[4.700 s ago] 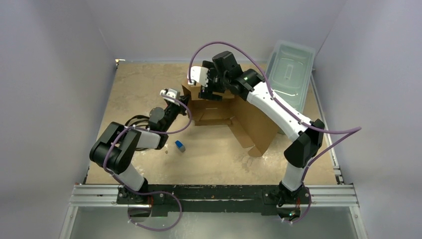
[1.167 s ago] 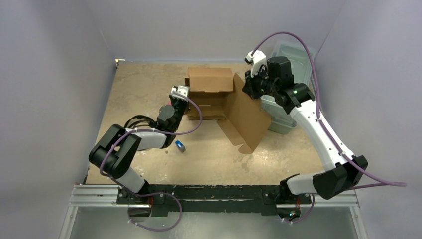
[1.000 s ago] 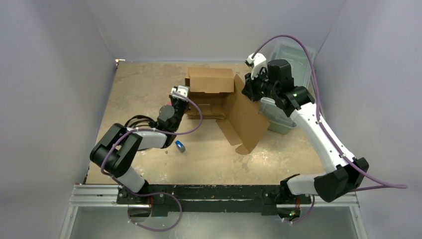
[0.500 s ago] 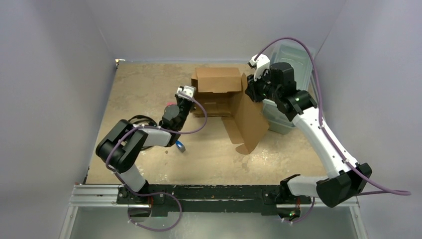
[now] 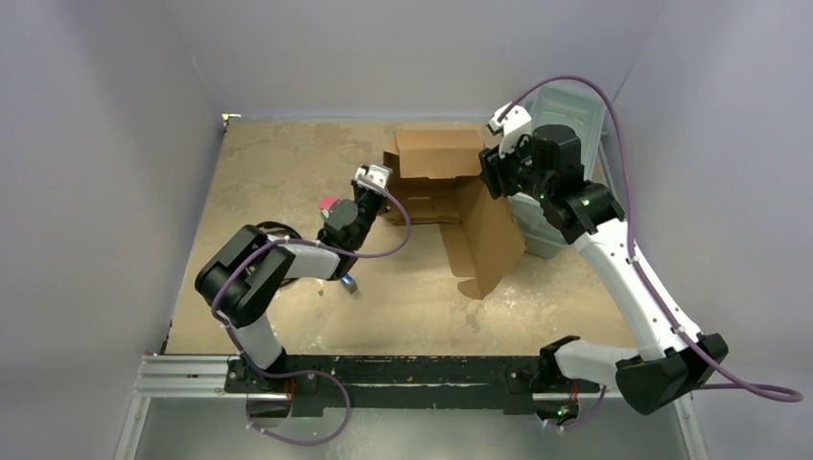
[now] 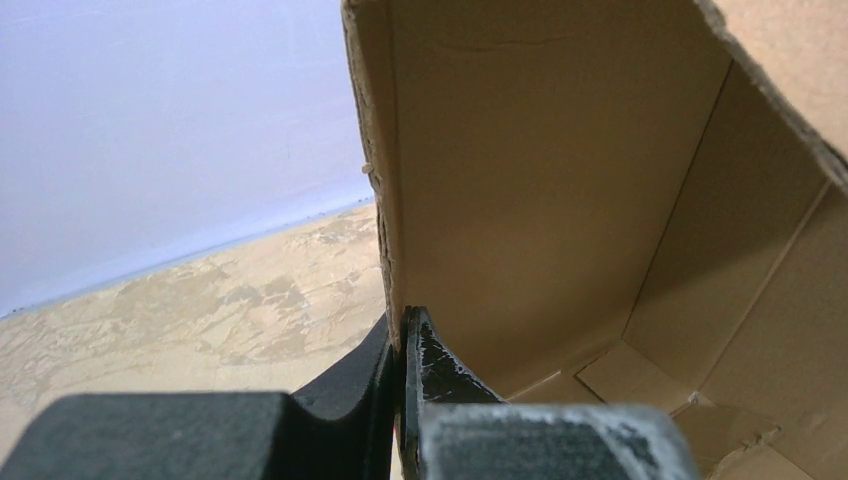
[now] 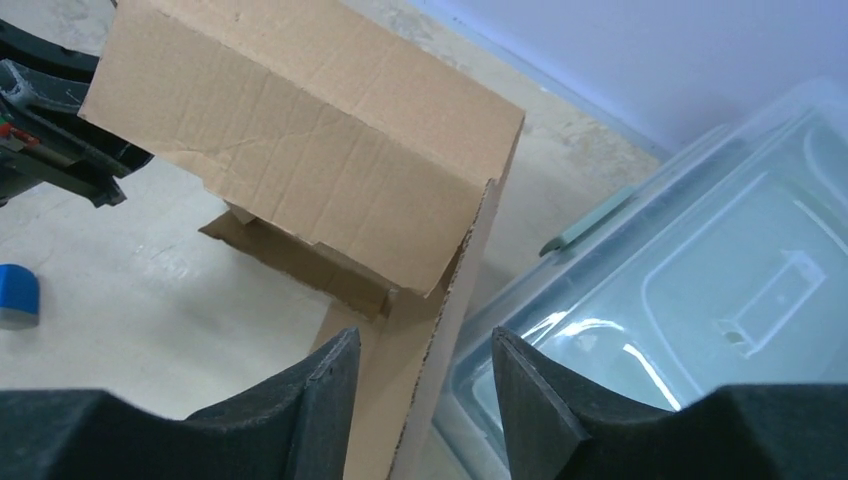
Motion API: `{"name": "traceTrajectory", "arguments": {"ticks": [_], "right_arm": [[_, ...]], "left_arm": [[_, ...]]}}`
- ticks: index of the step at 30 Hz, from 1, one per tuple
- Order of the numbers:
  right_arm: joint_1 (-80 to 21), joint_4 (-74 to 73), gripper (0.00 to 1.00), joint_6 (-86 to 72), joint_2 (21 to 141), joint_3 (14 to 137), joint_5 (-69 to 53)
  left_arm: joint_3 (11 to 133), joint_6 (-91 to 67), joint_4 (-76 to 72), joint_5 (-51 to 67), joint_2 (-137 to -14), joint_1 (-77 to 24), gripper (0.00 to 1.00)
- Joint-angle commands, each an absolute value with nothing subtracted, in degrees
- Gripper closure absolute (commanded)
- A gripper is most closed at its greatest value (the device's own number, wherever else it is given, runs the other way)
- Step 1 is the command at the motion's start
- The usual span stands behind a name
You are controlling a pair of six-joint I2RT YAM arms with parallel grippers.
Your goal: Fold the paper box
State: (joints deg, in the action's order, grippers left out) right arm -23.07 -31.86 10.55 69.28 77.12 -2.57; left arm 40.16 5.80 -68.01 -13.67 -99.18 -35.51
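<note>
Left fingers [image 6: 445,370]: pressed together, pinching the raw edge of the upright left wall of the paper box [image 6: 520,200]; one finger lies inside the wall and one outside.
Right fingers [image 7: 320,400]: spread apart; the perforated edge of a standing cardboard panel lies in the gap between them, and no contact with either finger can be made out.
Left arm [image 5: 288,259]: reaches from its base at the near left across the tabletop [image 5: 259,172] to the left side of the box.
Right arm [image 5: 623,268]: rises from the near right and bends over the right end of the box, its wrist above the seam between box and bin.
Paper box, position: at the far middle of the tabletop, its right side just beside the clear plastic bin [image 5: 575,105].
Paper box, form: partly erected; a broad flap is folded over the top at the far side, the floor and side walls show beneath it, and a large panel slants from the right end down toward the near side, ending in a tab on the tabletop.
Clear plastic bin, seen from the right wrist: lidded, close behind the standing panel.
Blue object [image 5: 349,284]: small, on the tabletop under the left arm, apart from the box.
Pink object [image 5: 328,203]: small, beside the left wrist; its kind cannot be told.
</note>
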Motion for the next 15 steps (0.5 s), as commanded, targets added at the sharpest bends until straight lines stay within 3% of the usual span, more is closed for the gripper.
{"name": "traceTrajectory", "arguments": {"ticks": [1, 7, 15], "right_arm": [[-23.0, -30.1, 0.42, 14.7, 68.0, 81.0, -0.2], [-23.0, -33.2, 0.14, 24.9, 69.7, 87.8, -7.3], [-23.0, -33.2, 0.10, 46.7, 77.6, 93.5, -20.8]], "left_arm": [[42.3, 7.2, -69.0, -12.8, -99.9, -36.0, 1.00], [42.6, 7.4, -68.7, -12.8, -100.2, -36.2, 1.00], [43.2, 7.6, -68.2, -12.9, -100.5, -36.4, 1.00]]}}
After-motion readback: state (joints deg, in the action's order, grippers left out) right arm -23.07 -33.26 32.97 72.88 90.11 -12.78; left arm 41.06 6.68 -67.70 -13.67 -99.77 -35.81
